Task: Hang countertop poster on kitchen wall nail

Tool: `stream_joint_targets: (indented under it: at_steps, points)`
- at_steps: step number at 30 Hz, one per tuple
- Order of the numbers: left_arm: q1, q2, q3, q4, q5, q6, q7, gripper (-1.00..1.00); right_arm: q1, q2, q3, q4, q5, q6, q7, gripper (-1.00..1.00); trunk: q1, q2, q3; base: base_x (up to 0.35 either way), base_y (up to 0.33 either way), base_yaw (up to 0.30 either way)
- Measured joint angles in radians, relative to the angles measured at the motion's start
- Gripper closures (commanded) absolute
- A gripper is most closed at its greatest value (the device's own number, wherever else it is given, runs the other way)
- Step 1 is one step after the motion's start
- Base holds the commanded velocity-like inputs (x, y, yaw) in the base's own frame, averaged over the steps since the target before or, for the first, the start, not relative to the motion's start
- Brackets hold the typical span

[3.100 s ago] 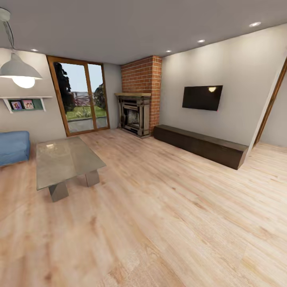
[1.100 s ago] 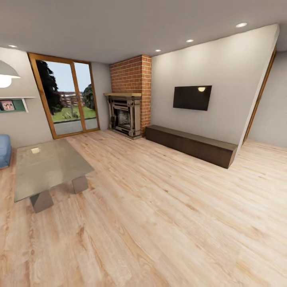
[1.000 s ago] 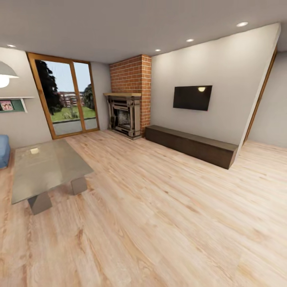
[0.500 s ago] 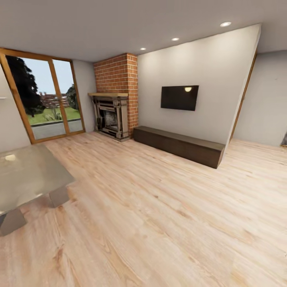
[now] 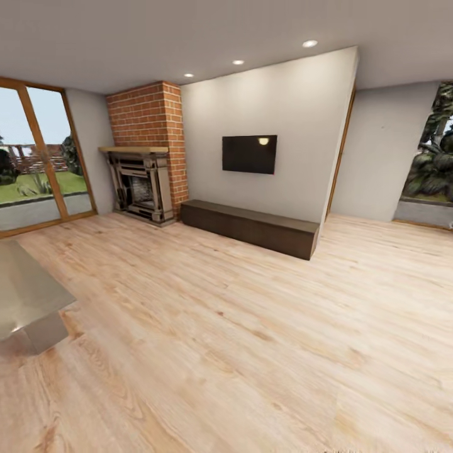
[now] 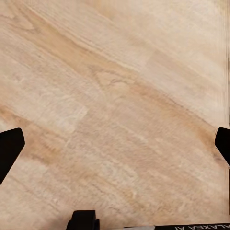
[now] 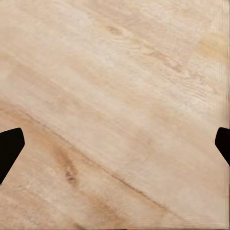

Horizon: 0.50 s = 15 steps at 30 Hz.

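1. Head view is showing a living room: brick fireplace (image 5: 146, 154), wall TV (image 5: 249, 154), long dark low cabinet (image 5: 251, 228) under it, wood floor (image 5: 239, 340) all around.
2. Poster and kitchen countertop are nowhere in these pictures; the robot is judged to be in transit, searching for the kitchen, pick-up step not yet begun.
3. Left wrist view is looking down at bare floor; the left gripper (image 6: 115, 143) is showing dark fingers (image 6: 9, 148) at opposite edges of the picture, spread wide, holding nothing.
4. Right wrist view is the same story: the right gripper (image 7: 115, 143) is having its fingers (image 7: 9, 146) far apart, nothing between them.
5. Risk: corner of the glass coffee table (image 5: 28, 302) is sitting close on the robot's left; a tight turn could clip it with base or arm.
6. Risk: wall end (image 5: 336, 145) by the doorway is a sharp edge; cutting it close could catch the right arm.
7. Risk: heading the wrong way, since no kitchen cue is visible.
8. Open room: wide bare floor ahead and rightward, passage past the wall end toward a window (image 5: 434, 151) with plants looking like the freest route.
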Motion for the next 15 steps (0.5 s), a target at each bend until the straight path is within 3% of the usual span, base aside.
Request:
stream_joint_targets:
  at_steps: [7, 15]
  points:
    - [0.000, 0.000, 0.000, 0.000, 0.000, 0.002, 0.000, -1.00, 0.000, 0.000, 0.000, 0.000, 0.000, 0.000, -0.001, -1.00, 0.000, 0.000, 0.000, 0.105, -0.015, -0.261]
    - [0.000, 0.000, 0.000, 0.000, 0.000, 0.003, 0.000, -1.00, 0.000, 0.000, 0.000, 0.002, 0.004, -0.001, -0.001, -1.00, -0.001, 0.000, 0.000, 0.285, -0.072, -0.042]
